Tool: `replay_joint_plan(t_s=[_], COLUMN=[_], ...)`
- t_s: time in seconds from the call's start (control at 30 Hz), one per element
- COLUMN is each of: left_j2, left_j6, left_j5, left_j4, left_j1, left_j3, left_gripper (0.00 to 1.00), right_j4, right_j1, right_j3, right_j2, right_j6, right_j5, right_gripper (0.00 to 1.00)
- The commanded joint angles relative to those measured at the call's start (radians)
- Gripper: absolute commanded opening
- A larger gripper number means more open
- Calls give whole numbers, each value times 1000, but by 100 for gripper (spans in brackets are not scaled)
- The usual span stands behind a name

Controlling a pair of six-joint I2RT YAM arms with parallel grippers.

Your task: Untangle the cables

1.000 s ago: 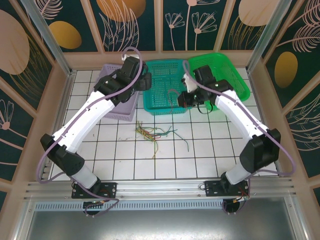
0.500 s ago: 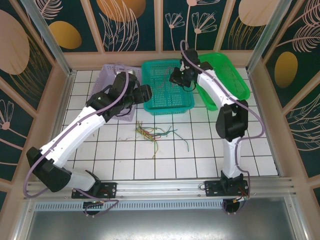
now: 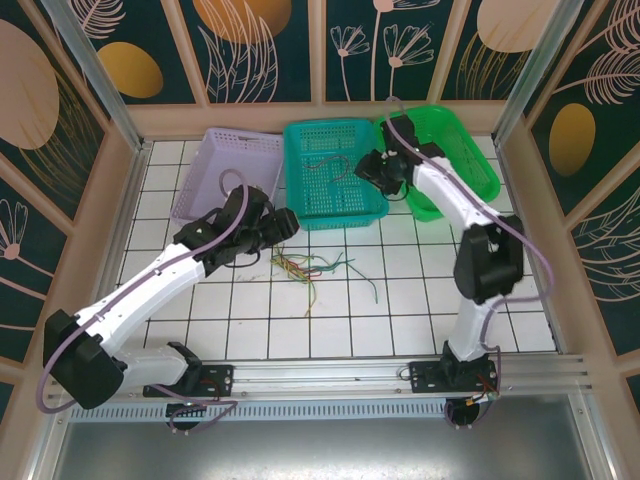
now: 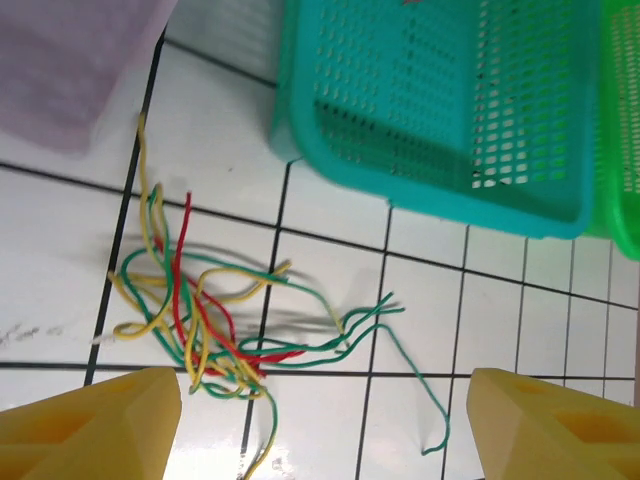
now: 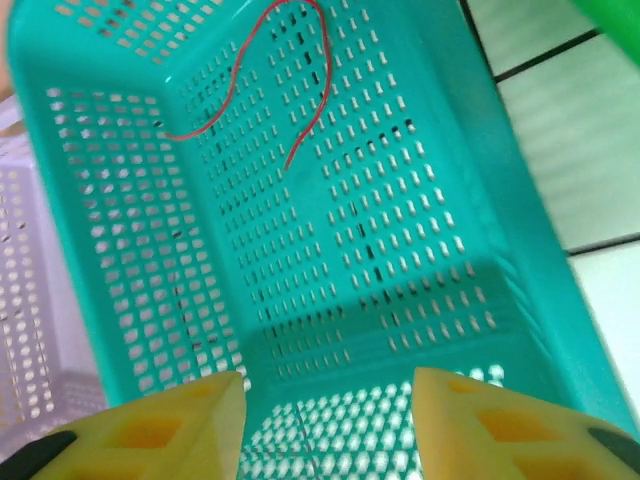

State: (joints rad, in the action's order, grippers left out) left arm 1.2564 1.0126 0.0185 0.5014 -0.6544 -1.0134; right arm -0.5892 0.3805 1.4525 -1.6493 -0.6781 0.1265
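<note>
a: near side first. the left arm?
b: left gripper (image 4: 325, 415) hangs well above the white tiled table (image 3: 400, 320). its yellow foam fingers (image 4: 90, 425) are spread wide, with nothing between them.
a: the task item?
b: the cables (image 4: 200, 320), a loose tangle of thin, limp green, yellow and red strands, lie flat on the tiles just beyond those fingertips, near the middle of the table. neither finger touches them. one green strand (image 4: 420, 372) trails off to the right of the knot; whether it is free of the rest or joined to it, i cannot tell.
a: behind that?
b: three perforated plastic baskets sit side by side along the far edge: pale purple basket (image 3: 215, 150) on the left, teal basket (image 3: 335, 215) in the centre, bright green basket (image 3: 465, 150) on the right. the tangle sits short of the teal one, apart from its wall.
a: the right arm?
b: right gripper (image 5: 328, 415) is above the teal basket's right side, fingers parted moderately, gripping nothing.
a: contents?
b: a single thin red wire (image 5: 322, 90) lies curved on the teal basket's floor toward its far end, well apart from the fingers.
</note>
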Motion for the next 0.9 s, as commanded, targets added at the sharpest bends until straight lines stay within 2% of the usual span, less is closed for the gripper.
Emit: replay_joint_plan(t_s=[0.0,0.1,0.23,0.33,0.47,0.63,0.7,0.73,0.8,0.87], left_j2=[1,11,56,112,168,244,260,269,298,325], left_j6=[143,224,317,369,382,347,342,343,341,335], left_j5=[-54,-87,-153,-187,-162,-108,-85,-79,-74,-51], left_j4=[-62,-130,-253,-318,-376,-370,-392,-403,-438,-438], left_j1=[-2,-2,-2,-2,-2,-2,-2,-2,-2,-2], left_j3=[85,161,244,277,293,273,287,294,303,301], left_gripper=[74,74,76,78,78,74,70,67,59,50], right_j4=[33,42,78,90,35,54,64,70,80,77], right_j1=[105,290,410,438,440,442,442,442,451,462], right_j3=[-209,-420,-595,-611,-580,-572,-567,-567,-565,-567], right_j2=[169,282,303,245,119,29,-6,-17,-25,-8], right_j6=[76,192,241,275,288,315,326,331,347,351], right_j5=[-117,-229,-240,-274,-360,-391,-396,-398,-419,-458], right_gripper=[43,49,53,57,57,55,49,41,14,2])
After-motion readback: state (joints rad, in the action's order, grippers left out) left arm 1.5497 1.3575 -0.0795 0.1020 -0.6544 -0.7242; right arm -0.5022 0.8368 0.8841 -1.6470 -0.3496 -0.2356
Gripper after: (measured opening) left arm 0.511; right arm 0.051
